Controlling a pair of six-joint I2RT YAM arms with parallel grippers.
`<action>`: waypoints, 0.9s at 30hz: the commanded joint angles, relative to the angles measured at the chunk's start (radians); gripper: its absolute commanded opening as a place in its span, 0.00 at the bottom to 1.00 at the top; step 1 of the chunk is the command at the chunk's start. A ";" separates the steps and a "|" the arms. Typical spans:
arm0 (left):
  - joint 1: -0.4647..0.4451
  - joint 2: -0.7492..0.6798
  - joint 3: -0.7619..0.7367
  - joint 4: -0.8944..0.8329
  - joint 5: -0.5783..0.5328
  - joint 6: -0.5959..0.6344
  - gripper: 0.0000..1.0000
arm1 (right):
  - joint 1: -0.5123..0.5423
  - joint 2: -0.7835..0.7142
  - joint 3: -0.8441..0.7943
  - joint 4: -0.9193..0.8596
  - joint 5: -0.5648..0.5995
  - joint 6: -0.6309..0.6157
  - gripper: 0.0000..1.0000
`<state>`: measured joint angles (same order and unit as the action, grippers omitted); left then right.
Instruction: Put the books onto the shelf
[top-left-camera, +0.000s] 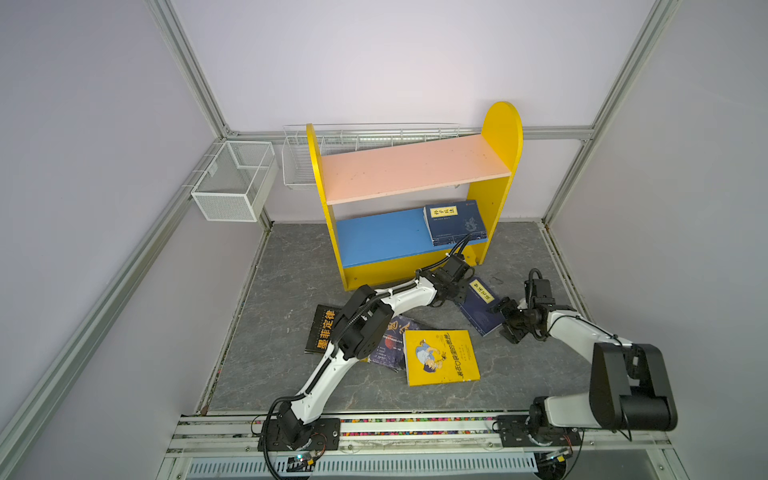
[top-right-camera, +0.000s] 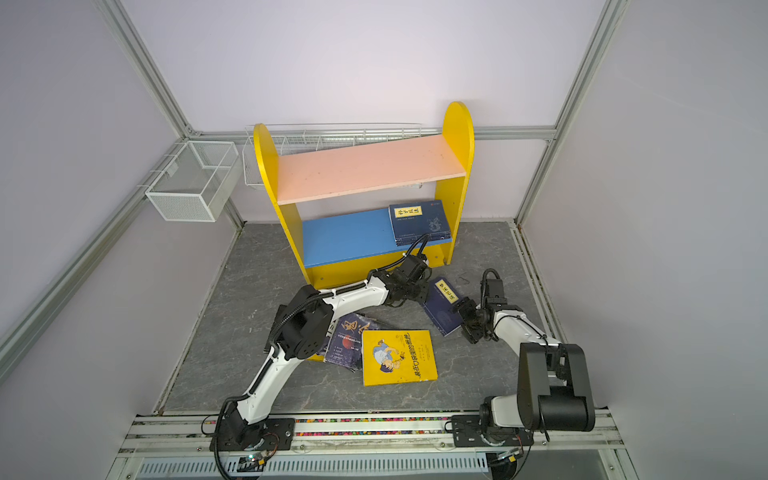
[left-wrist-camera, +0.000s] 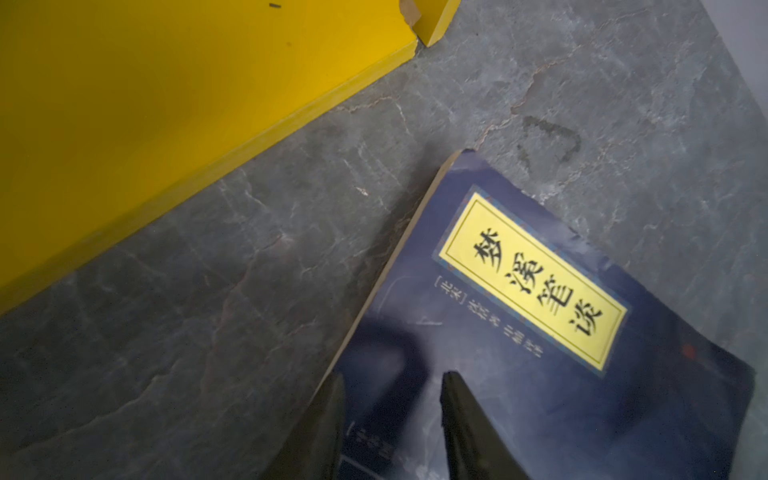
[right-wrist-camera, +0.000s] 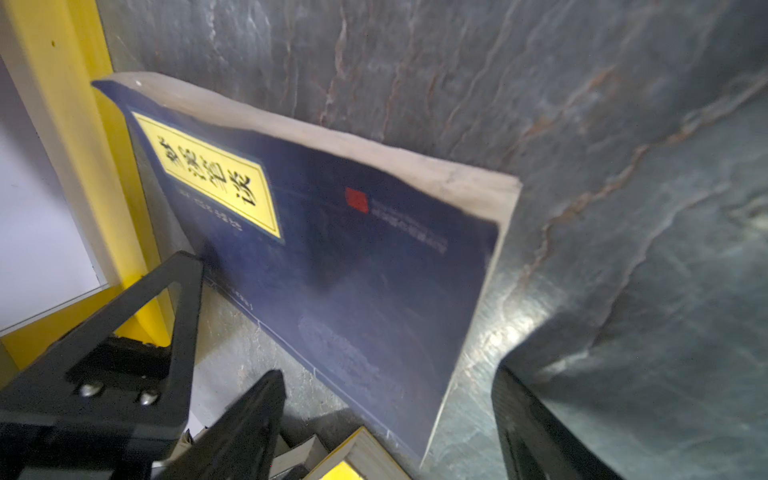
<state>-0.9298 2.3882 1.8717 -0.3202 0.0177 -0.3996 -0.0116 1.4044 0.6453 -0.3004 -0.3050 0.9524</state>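
Note:
The shelf (top-left-camera: 505, 137) stands at the back with a pink upper board (top-left-camera: 411, 166) and a blue lower board (top-left-camera: 378, 237). One navy book (top-left-camera: 455, 222) lies on the blue board. Another navy book (top-left-camera: 482, 309) (left-wrist-camera: 540, 374) (right-wrist-camera: 353, 257) lies on the floor in front. My left gripper (top-left-camera: 459, 297) (left-wrist-camera: 392, 399) is open and is at its short top edge, one finger over the cover. My right gripper (top-left-camera: 503, 322) (right-wrist-camera: 390, 415) is open wide at the book's near corner. A yellow cartoon book (top-left-camera: 440, 357), a dark book (top-left-camera: 392, 340) and a black book (top-left-camera: 322, 330) lie nearer.
Two white wire baskets (top-left-camera: 232, 183) (top-left-camera: 299, 162) hang on the back left frame. The shelf's yellow base panel (left-wrist-camera: 145, 104) is close to the left gripper. Aluminium posts (top-left-camera: 569, 183) edge the grey floor (top-left-camera: 291, 270), and the arms' rail (top-left-camera: 415, 428) runs along the front.

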 joint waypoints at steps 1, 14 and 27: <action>-0.003 0.008 -0.060 -0.002 0.080 0.000 0.39 | -0.004 0.033 -0.026 -0.036 0.018 -0.017 0.82; -0.072 -0.070 -0.229 -0.030 0.365 0.116 0.30 | -0.016 0.036 0.142 -0.087 0.047 -0.035 0.82; -0.094 -0.235 -0.448 0.128 0.161 0.039 0.37 | -0.019 0.062 0.199 -0.173 0.146 -0.030 0.83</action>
<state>-1.0241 2.1704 1.4773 -0.1528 0.2806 -0.3336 -0.0250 1.4662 0.8890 -0.4133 -0.1959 0.9264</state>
